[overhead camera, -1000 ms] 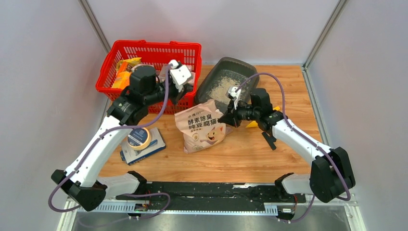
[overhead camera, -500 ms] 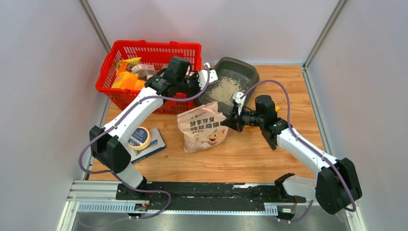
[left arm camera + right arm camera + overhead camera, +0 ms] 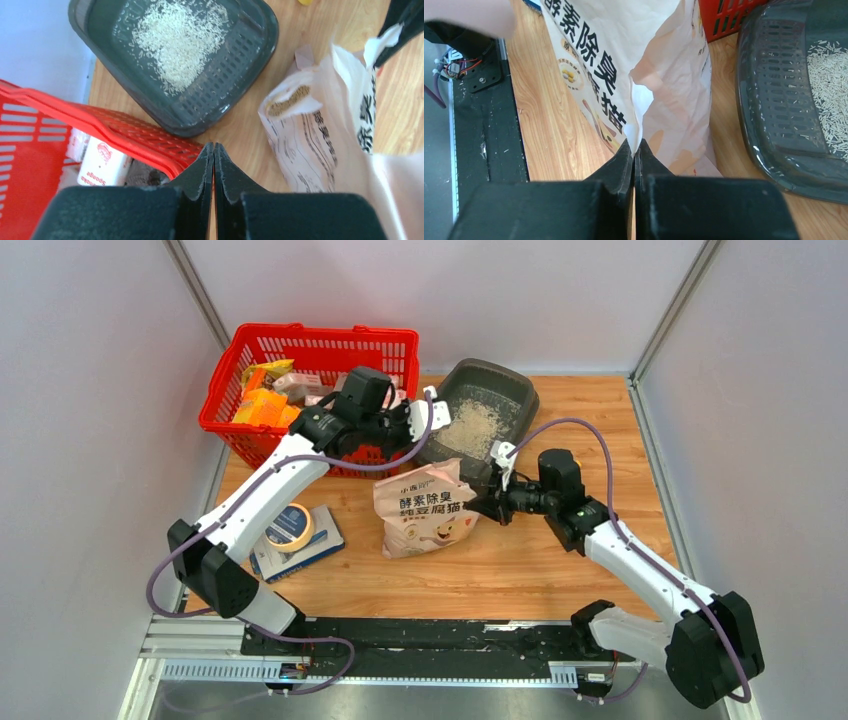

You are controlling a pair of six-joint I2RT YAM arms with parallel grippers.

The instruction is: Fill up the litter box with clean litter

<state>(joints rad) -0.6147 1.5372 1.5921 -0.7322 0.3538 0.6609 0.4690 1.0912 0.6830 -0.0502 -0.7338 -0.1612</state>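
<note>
a wooden table (image 3: pixel 560 570) sits between pale walls, with both arms based at its near edge. at the far left stands a red basket (image 3: pixel 310 340) with packets inside. nearer the front, a tape roll (image 3: pixel 287 527) lies on a blue box (image 3: pixel 318 548).

the left arm reaches across the basket's front. the left gripper (image 3: pixel 214 150) has its fingers pressed together with nothing between them, and it hangs over the table just beside the basket's rim and the near corner of the litter box.

in the middle a pale printed bag (image 3: pixel 428 508) with a cartoon cat stands leaning, just in front of the basket and the litter box. the left wrist view shows its top open with tan granules inside.

the litter box (image 3: pixel 520 390) rests at the back of the table, touching the basket's right side or very close to it. the litter (image 3: pixel 470 425) lies in a thin patch across its floor and leaves much of the slotted grey bottom bare.

the right gripper (image 3: pixel 634 147) is at the bag's upper right edge, its fingers closed and pinching the paper there.
</note>
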